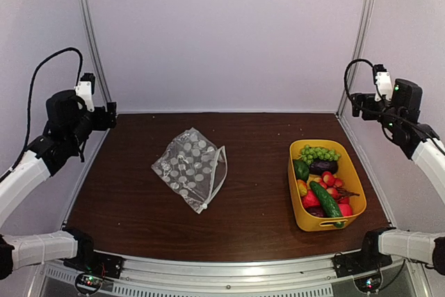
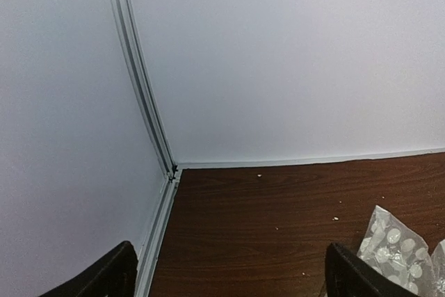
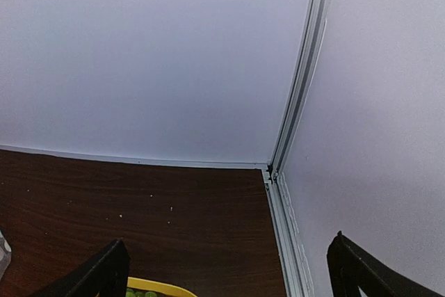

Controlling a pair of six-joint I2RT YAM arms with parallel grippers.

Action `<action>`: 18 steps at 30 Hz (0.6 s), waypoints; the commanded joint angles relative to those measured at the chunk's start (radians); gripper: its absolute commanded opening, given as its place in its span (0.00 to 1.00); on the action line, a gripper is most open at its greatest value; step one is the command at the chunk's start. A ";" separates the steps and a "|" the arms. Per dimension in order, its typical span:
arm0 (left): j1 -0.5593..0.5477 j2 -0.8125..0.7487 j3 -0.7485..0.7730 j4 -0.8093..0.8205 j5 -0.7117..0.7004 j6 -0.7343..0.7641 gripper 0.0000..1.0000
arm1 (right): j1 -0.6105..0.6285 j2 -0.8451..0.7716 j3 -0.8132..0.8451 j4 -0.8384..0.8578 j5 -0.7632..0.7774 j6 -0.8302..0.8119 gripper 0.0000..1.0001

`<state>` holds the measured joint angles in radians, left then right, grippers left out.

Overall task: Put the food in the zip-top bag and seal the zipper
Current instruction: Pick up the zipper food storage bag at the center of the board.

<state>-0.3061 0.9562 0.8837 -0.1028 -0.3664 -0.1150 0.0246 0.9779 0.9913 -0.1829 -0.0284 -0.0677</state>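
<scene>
The clear zip-top bag [image 1: 190, 167] with white dots lies flat at the table's middle left; its white zipper [image 1: 217, 177] runs along its right edge. A corner of the bag shows in the left wrist view [image 2: 400, 250]. The food [image 1: 321, 179] sits in a yellow tub [image 1: 300, 215] at the right: green grapes [image 1: 318, 152], purple eggplant [image 1: 323, 166], cucumber [image 1: 325, 199], red pieces. My left gripper [image 2: 233, 279] is open and empty, raised over the far left corner. My right gripper [image 3: 229, 276] is open and empty, raised over the far right corner; grapes [image 3: 139, 294] peek in below.
White walls with metal corner rails [image 1: 89, 29] enclose the dark wooden table [image 1: 250, 130]. A metal rail [image 1: 229, 262] runs along the near edge by the arm bases.
</scene>
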 commanded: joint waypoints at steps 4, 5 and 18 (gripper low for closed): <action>0.014 -0.074 -0.134 0.083 0.115 -0.014 0.88 | 0.014 -0.073 -0.136 -0.001 -0.027 -0.074 1.00; -0.002 -0.063 -0.138 0.085 0.127 -0.009 0.86 | 0.015 -0.079 -0.151 -0.007 -0.040 -0.090 1.00; -0.472 0.330 0.080 -0.118 0.120 -0.052 0.76 | 0.025 -0.076 -0.284 -0.022 -0.255 -0.239 0.99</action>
<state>-0.6651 1.1782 0.8528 -0.1410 -0.2379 -0.1257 0.0395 0.8902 0.7448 -0.2050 -0.1921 -0.2573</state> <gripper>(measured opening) 0.773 0.995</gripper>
